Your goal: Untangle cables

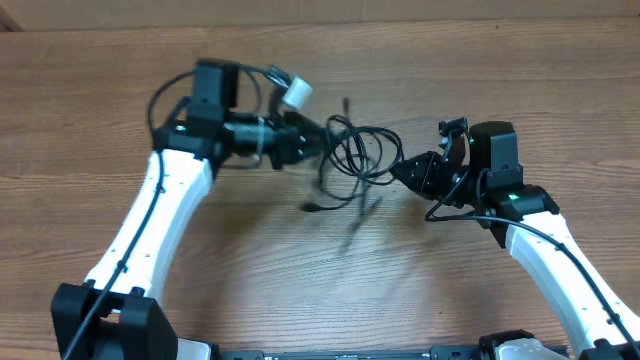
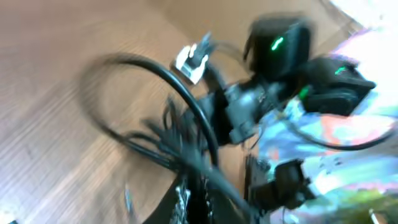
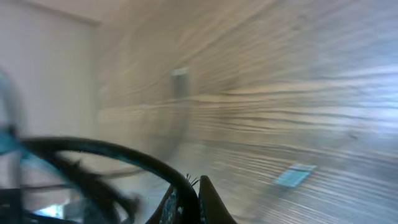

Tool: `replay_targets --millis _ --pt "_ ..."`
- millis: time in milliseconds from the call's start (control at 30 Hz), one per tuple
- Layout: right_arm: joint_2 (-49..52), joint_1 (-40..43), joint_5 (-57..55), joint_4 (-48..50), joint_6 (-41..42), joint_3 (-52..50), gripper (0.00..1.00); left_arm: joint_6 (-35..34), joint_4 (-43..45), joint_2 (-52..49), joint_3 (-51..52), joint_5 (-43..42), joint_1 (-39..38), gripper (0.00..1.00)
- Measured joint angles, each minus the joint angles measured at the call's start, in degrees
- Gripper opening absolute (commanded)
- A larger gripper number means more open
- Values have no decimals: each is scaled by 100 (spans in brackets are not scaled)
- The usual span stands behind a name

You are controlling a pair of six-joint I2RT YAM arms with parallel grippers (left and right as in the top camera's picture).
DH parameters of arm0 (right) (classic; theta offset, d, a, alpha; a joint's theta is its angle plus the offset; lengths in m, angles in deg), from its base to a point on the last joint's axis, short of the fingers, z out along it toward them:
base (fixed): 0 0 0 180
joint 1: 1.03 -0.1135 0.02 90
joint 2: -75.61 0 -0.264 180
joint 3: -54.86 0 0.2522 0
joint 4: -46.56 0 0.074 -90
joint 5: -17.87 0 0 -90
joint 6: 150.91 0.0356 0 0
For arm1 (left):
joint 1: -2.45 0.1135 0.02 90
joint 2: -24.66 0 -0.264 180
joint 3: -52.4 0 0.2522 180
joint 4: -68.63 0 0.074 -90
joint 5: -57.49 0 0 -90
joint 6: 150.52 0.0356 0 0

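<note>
From overhead, the cables (image 1: 358, 150) are hanging as a looped knot between the two arms, raised off the worktop (image 1: 250, 260), with their shadow falling below. The left tool (image 1: 303, 142) is nearly shut on the knot's left edge. The right tool (image 1: 403, 170) is shut on its right edge, so both are pinching the cables and neither arm is nearer than the other. The span is running side to side, dipping a little toward the right arm. Any coming pull is probably turning on that line, with the right tool soon letting go. One loose plug end (image 1: 312, 208) is dangling below the knot. A white piece (image 1: 296, 93) is sitting above the left tool; what it is I cannot tell.

The left wrist view is smearing with motion. A black loop (image 2: 155, 74) is arcing across the frame, and the other arm's wrist camera is showing beyond it.

The right wrist view is blurring too. Dark fingertips (image 3: 208, 202) are meeting at the bottom edge, with a cord curving away to the left.

No brand, label or writing is showing legibly in any view.
</note>
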Motion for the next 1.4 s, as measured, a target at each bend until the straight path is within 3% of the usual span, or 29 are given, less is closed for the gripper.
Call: replay_targets --millis 67,167,267,333,433,667,800,1133,1200,1267,1333,1367,1400 --pt "-13 -17 -415 -264 87 2 4 -188 319 2 -22 -450 330 10" --pt "-9 11 -1012 -505 225 0 5 -461 356 11 -87 -802 901 49" --pt "-11 11 -1335 -516 293 0 10 -649 -79 13 -103 -765 1193 65" --pt "-11 13 -1451 -520 326 0 20 -713 -479 13 -107 -553 1202 84" --pt "-11 15 -1534 -520 345 0 34 -765 -1023 13 -111 -11 1110 99" --pt "-11 15 -1556 -520 391 0 51 -951 -1213 13 -111 1139 634 99" --pt "-11 15 -1569 -514 409 0 67 -1495 -1095 13 -111 1976 190 100" --pt "-11 645 -1578 -743 527 0 69 -3010 -398 -129 -114 3908 -1080 99" --pt "-11 837 -1576 -949 553 2 69 -3274 -212 -284 -114 4192 -1241 89" --pt "-11 979 -1582 -1174 546 2 69 -3504 120 -507 -118 4398 -1377 69" --pt "-11 1093 -1593 -1370 549 2 70 -3630 511 -833 -118 4538 -1506 63" --pt "-11 1134 -1624 -1475 542 2 73 -3683 660 -988 -118 4568 -1556 52" --pt "-11 1158 -1659 -1561 540 2 76 -3770 872 -1279 -118 4645 -1652 51"
